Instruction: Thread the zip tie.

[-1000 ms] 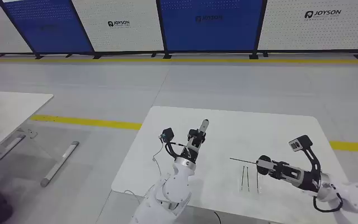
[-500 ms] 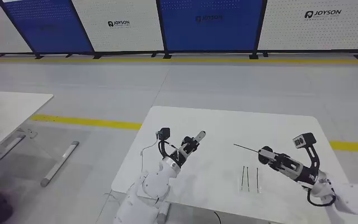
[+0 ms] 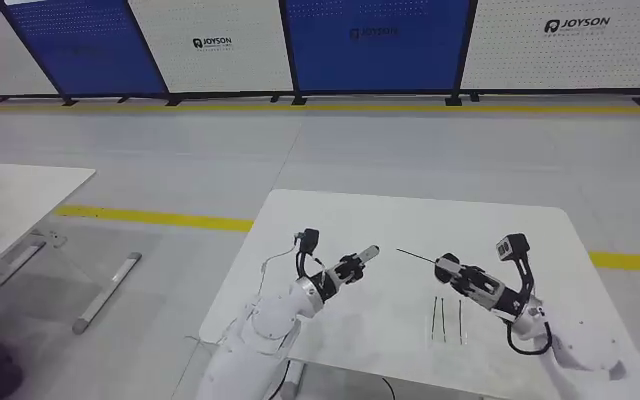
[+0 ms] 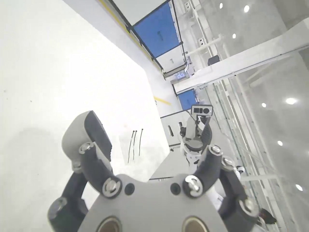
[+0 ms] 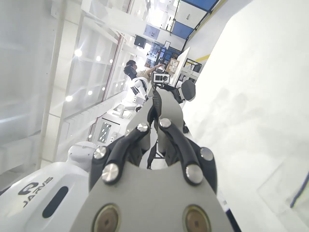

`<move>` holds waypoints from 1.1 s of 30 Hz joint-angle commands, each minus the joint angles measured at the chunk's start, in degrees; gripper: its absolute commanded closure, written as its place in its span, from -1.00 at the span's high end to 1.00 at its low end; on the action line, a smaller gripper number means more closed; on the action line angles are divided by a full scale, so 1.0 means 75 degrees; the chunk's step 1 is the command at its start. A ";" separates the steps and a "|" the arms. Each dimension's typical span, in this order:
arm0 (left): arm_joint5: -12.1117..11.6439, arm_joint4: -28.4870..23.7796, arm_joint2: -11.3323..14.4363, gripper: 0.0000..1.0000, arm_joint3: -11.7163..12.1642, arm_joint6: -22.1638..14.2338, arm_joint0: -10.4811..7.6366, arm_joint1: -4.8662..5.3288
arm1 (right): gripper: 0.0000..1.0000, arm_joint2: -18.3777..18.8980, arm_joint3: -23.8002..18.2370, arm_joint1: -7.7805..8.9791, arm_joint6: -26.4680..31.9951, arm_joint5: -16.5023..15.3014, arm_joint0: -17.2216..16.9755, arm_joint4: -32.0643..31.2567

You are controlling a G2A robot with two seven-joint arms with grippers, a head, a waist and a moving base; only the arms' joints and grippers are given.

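A thin black zip tie (image 3: 415, 256) sticks out over the white table (image 3: 400, 215), held at one end by my right gripper (image 3: 445, 264), which is shut on it. In the right wrist view the right gripper (image 5: 156, 100) has its fingers pressed together and aims at the other arm. My left gripper (image 3: 368, 253) hovers a short way to the left of the tie's free tip, pointing toward it. In the left wrist view the left gripper (image 4: 148, 125) stands open with nothing between its fingers.
Three loose zip ties (image 3: 447, 319) lie side by side on the table near its front edge, below the right gripper; they also appear as zip ties (image 4: 134, 143) in the left wrist view. A second white table (image 3: 30, 195) stands far left across the floor.
The left gripper swung from pointing up the table to pointing right. The right gripper carried the zip tie left and farther back, narrowing the gap between them.
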 commanded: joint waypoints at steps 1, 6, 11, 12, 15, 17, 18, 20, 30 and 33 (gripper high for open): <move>0.0017 0.0002 -0.0003 1.00 0.0004 0.0067 -0.0003 -0.0002 | -1.00 0.0048 -0.0006 0.0005 0.0015 -0.0026 -0.0012 0.0003; 0.0017 0.0002 -0.0003 1.00 0.0004 0.0067 -0.0003 -0.0002 | -1.00 0.0048 -0.0006 0.0005 0.0015 -0.0026 -0.0012 0.0003; -0.0026 -0.0299 0.0085 1.00 0.0058 -0.0128 -0.0025 -0.0004 | -1.00 -0.0014 -0.0038 -0.0053 -0.0376 -0.0006 -0.0037 0.0148; -0.0004 -0.0500 0.0064 1.00 0.0123 -0.0226 -0.0091 0.0004 | -1.00 -0.0110 -0.0030 -0.0098 -0.0662 -0.0028 -0.0002 0.0074; 0.0029 -0.0885 0.0067 1.00 0.0240 -0.0460 -0.0214 0.0020 | -1.00 -0.0447 0.0091 -0.0240 -0.1237 -0.0031 0.0187 0.0044; 0.0037 -0.1203 0.0063 1.00 0.0306 -0.0687 -0.0286 0.0037 | -1.00 -0.0871 0.0201 -0.0378 -0.1562 0.0113 0.0399 -0.0093; 0.0052 -0.1352 0.0062 1.00 0.0343 -0.0770 -0.0321 0.0043 | -1.00 -0.1048 0.0279 -0.0438 -0.1631 0.0212 0.0543 -0.0173; 0.0149 -0.1630 0.0077 1.00 0.0422 -0.0704 -0.0391 0.0039 | -1.00 -0.1367 0.0448 -0.0561 -0.1937 0.0300 0.0785 -0.0395; 0.0149 -0.1630 0.0077 1.00 0.0422 -0.0704 -0.0391 0.0039 | -1.00 -0.1367 0.0443 -0.0563 -0.1956 0.0306 0.0773 -0.0400; 0.0198 -0.1599 0.0302 1.00 0.0480 -0.0557 -0.0527 0.0030 | -1.00 -0.1418 0.0361 -0.0605 -0.2041 0.0292 0.0683 -0.0498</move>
